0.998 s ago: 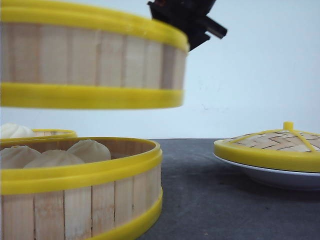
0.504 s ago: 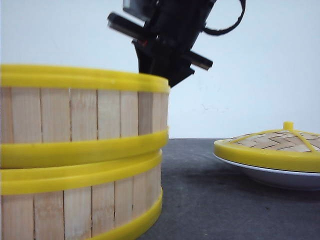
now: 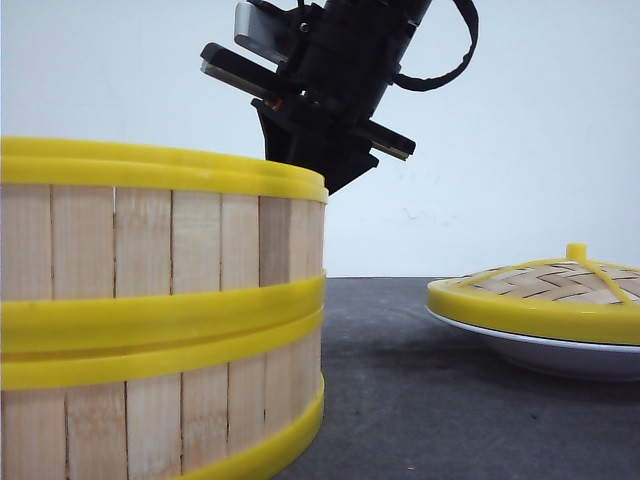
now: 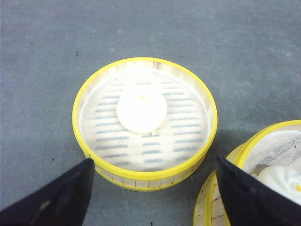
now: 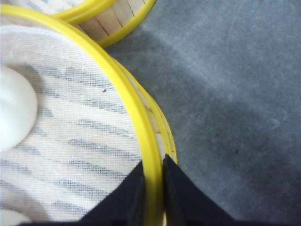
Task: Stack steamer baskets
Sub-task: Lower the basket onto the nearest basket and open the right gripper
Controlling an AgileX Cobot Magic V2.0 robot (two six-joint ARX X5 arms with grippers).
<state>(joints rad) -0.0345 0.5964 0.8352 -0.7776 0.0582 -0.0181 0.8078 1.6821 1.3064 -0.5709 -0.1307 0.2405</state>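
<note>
lower left of front view: upper basket (image 3: 160,235) now down, seated on lower basket (image 3: 150,410), no longer aloft. upper middle: right fingers (image 5: 151,188) still clenched on its rim. left fingers (image 4: 150,188) spread over third basket (image 4: 145,123). lower right: lid (image 3: 545,290) unmoved.

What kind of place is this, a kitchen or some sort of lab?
Probably a lab test bench, not a kitchen: a bare dark grey tabletop before a blank white wall, with only bamboo steamer baskets and a woven lid on a white plate set out as props.
</note>
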